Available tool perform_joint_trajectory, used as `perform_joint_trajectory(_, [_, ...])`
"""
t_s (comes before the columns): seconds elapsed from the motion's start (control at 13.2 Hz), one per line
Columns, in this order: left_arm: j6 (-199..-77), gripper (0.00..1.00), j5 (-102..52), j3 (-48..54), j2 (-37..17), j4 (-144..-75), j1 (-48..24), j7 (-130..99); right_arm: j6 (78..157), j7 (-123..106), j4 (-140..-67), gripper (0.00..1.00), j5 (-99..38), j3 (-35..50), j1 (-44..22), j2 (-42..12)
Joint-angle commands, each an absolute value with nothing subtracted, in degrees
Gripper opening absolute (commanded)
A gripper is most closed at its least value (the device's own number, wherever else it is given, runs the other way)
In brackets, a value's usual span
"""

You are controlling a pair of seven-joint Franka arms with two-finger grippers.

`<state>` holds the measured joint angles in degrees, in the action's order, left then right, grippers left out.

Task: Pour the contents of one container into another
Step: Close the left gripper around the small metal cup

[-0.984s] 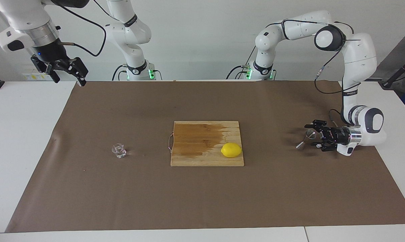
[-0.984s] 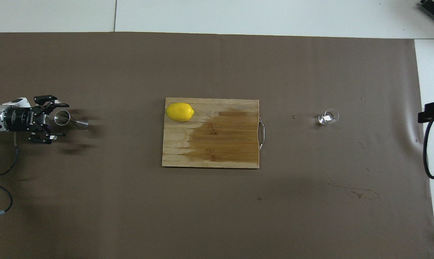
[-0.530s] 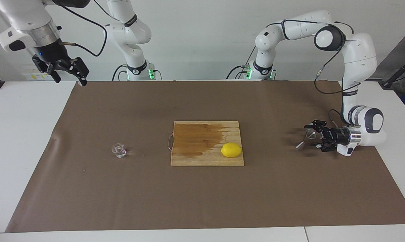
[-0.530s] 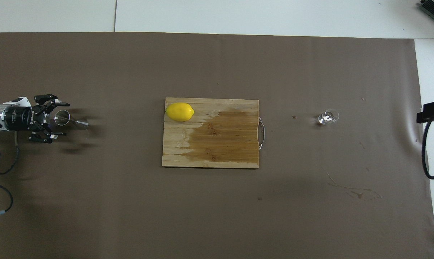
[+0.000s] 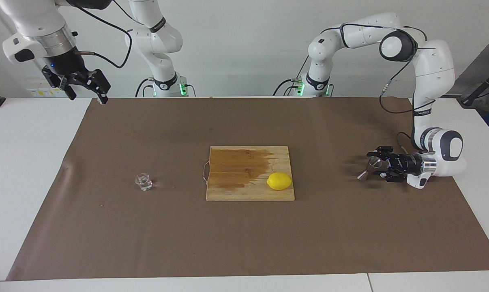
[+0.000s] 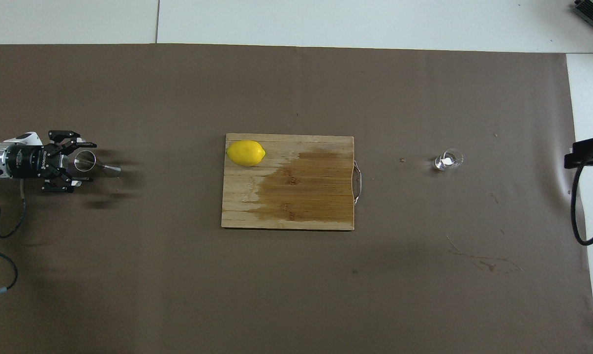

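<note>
The steel jigger (image 5: pixel 369 168) rests with its lower end on the brown mat at the left arm's end of the table; it also shows in the overhead view (image 6: pixel 99 165). My left gripper (image 5: pixel 375 164) lies level just above the mat, open, with one finger on each side of the jigger's upper cone (image 6: pixel 85 161). The tiny clear glass cup (image 5: pixel 144 181) stands on the mat toward the right arm's end, also seen from overhead (image 6: pixel 448 160). My right gripper (image 5: pixel 86 89) hangs open and empty, high over the mat's edge at the right arm's end.
A wooden cutting board (image 5: pixel 236 190) with a dark wet patch lies in the middle of the mat, also seen from overhead (image 6: pixel 286 216). A yellow lemon (image 5: pixel 279 181) sits on the board's corner toward the left arm's end (image 6: pixel 246 153).
The left gripper's fingers have drawn a little closer around the jigger. The right gripper has drifted slightly toward the table's middle. The cup, jigger and lemon have not moved.
</note>
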<state>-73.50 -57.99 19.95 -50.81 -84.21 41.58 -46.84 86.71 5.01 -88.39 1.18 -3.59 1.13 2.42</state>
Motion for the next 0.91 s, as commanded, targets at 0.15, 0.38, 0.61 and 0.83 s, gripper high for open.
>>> perform_joint_trajectory(0.15, [-74.9,0.79,-59.0,20.0,-50.0,-85.0,41.9,-47.6,86.0,5.1,-88.4,1.0,-0.4,-2.1,1.8,2.8])
perform_joint_trajectory(0.38, [-74.6,0.8,-59.0,20.0,-50.0,-85.0,42.4,-48.1,85.9,5.0,-88.4,1.0,-0.3,-2.1,1.8,3.0])
perform_joint_trajectory(0.61, [-74.3,0.79,-59.0,20.0,-49.9,-84.9,42.5,-48.2,86.5,5.1,-88.2,1.0,-0.4,-2.1,1.8,2.8])
perform_joint_trajectory(0.83, [-74.1,0.72,-59.0,20.0,-50.0,-84.8,42.5,-48.4,86.8,5.0,-88.0,1.0,-0.5,-2.4,2.1,2.6])
